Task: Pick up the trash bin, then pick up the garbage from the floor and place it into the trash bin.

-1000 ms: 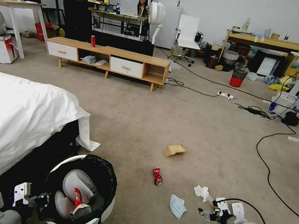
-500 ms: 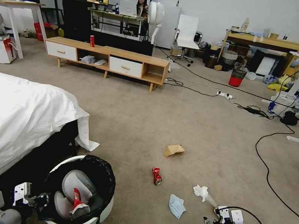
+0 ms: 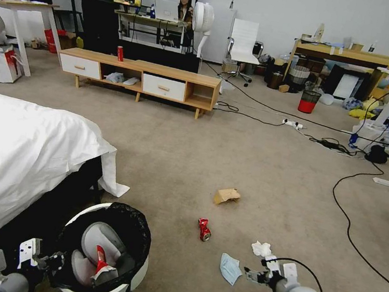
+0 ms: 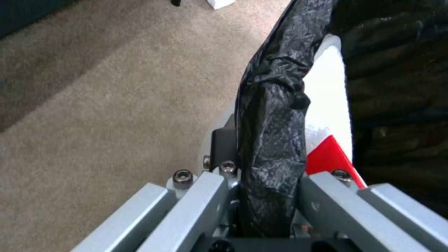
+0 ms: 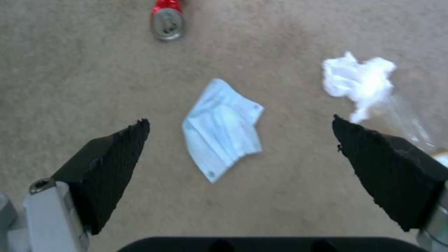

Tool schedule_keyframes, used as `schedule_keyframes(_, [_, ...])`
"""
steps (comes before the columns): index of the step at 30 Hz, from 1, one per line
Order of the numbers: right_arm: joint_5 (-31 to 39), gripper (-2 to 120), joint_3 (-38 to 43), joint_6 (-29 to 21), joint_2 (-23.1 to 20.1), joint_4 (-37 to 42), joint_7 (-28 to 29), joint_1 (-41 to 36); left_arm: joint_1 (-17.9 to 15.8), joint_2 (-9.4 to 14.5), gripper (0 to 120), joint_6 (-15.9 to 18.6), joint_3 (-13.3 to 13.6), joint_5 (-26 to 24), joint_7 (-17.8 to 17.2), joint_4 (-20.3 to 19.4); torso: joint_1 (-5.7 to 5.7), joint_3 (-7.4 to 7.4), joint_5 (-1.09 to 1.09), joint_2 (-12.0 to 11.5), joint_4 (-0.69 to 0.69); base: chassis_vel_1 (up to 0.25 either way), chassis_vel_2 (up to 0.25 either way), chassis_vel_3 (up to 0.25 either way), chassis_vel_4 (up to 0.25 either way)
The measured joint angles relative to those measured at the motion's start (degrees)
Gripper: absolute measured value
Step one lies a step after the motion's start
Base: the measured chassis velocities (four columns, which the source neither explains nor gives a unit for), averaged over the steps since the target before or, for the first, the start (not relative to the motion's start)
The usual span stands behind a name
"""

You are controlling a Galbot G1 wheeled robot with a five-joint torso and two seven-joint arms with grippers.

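The floor (image 3: pixel 260 161) is a beige carpet. On it lie a crumpled brown paper bag (image 3: pixel 227 196), a crushed red can (image 3: pixel 204 229), a blue face mask (image 3: pixel 230 268) and a white tissue (image 3: pixel 261 248), all apart from each other. Black cables (image 3: pixel 347 213) run across it.

The floor (image 3: pixel 251 159) is covered in matt, rough beige carpet. The trash bin (image 3: pixel 139 272) is seen as smooth white plastic, lined with a glossy, crinkled black plastic bag (image 4: pixel 271 115). The face mask (image 5: pixel 223 128) looks like soft, matt pale-blue cloth, the tissue (image 5: pixel 358 81) like crumpled white paper, and the crushed can (image 5: pixel 167 20) like shiny metal.
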Motion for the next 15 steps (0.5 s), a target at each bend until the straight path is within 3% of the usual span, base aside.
schedule_keyframes(7, [-0.48,100,-2.03,0.67,3.05,-4.85,-0.14,1.60,0.20,0.12,1,0.00,-0.13,-0.02,0.00,0.12,0.00,0.00,0.01,0.00,-0.02,0.000,0.000,0.000,0.000])
schedule_keyframes(10, [-1.56,100,-2.93,1.79,6.87,-10.25,-0.72,3.26,0.40,-0.03,1,0.00,-0.16,-0.01,-0.02,0.19,0.00,0.00,0.01,0.00,0.00,0.000,0.000,0.000,0.000])
schedule_keyframes(15, [-2.38,100,-3.04,2.37,9.53,-13.77,-1.12,4.15,0.59,-0.15,1,0.00,-0.16,0.05,-0.03,0.19,0.00,0.00,0.00,-0.01,0.01,0.000,0.000,0.000,0.000])
